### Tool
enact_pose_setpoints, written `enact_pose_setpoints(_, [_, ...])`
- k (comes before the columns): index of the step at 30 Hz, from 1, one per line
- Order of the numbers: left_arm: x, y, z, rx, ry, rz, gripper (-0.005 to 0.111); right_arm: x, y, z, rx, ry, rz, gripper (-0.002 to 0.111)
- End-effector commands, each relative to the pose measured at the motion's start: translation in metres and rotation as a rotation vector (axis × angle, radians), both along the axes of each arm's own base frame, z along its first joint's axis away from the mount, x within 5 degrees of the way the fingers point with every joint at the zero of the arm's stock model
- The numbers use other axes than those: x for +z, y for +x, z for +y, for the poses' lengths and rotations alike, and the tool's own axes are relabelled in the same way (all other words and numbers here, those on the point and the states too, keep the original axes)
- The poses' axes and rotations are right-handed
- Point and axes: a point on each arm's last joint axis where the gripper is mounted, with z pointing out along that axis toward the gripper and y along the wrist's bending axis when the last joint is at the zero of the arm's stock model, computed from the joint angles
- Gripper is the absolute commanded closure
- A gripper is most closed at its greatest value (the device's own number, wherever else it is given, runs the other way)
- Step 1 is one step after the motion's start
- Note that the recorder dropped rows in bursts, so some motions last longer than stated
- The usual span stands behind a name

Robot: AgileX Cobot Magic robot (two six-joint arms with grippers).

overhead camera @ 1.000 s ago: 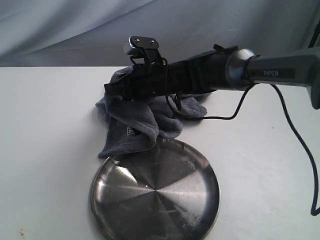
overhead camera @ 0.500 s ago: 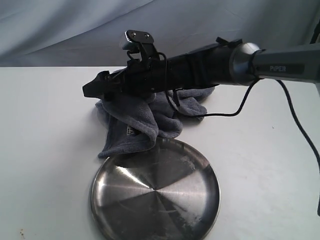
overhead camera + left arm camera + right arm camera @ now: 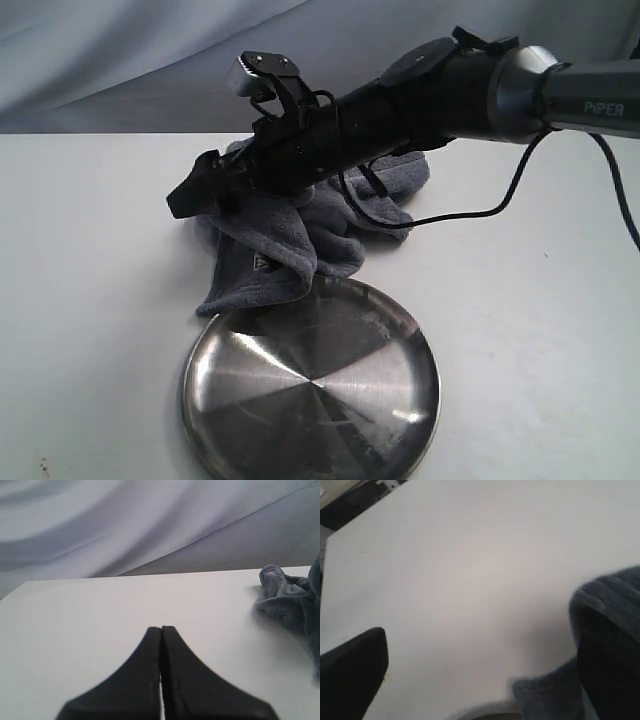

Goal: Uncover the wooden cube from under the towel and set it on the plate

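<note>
At the far left, the left gripper point(image 3: 161, 635) hovers well above the bare white table point(image 3: 90, 300), its two black fingers pressed flat together with nothing between them. From its wrist view the towel point(image 3: 287, 602) lies off to one side, well apart from it.

Next comes the right gripper point(image 3: 195, 192), reaching across the middle from the right and raised just above the left edge of the towel point(image 3: 290, 235). In the right wrist view its fingers point(image 3: 355, 667) are spread wide, and a fold of blue-grey cloth sits against the other finger; whether it rests on that finger cannot be told.

The towel lies bunched in a heap beneath the black forearm, its small dark label facing front. The wooden cube shows in no view. The towel's front corner meets the far rim of the plate point(image 3: 400, 440), which sits nearer the camera, shiny and scuffed.

To the right, a black cable point(image 3: 480, 210) loops under the arm.
</note>
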Motion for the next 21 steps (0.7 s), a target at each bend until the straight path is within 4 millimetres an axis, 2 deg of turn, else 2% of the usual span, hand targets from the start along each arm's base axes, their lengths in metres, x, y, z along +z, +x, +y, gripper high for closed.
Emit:
enact_pose_setpoints(1, [-0.001,0.0,0.0,0.001,0.01,-0.007,0.107,0.003,0.014,-0.018,-0.14,-0.088,0.017,0.014])
enact_pose_setpoints(9, [-0.001,0.0,0.0,0.001,0.01,-0.007,0.107,0.002,0.028,-0.051,-0.243,-0.164,0.071,0.014])
enact_pose_setpoints(15, [-0.001,0.0,0.0,0.001,0.007,-0.007,0.107,0.003,0.035,-0.081,-0.301,-0.322,0.051,0.02])
enact_pose_setpoints(21, [-0.001,0.0,0.0,0.001,0.007,-0.007,0.107,0.004,0.031,-0.084,-0.265,-0.343,0.076,0.024])
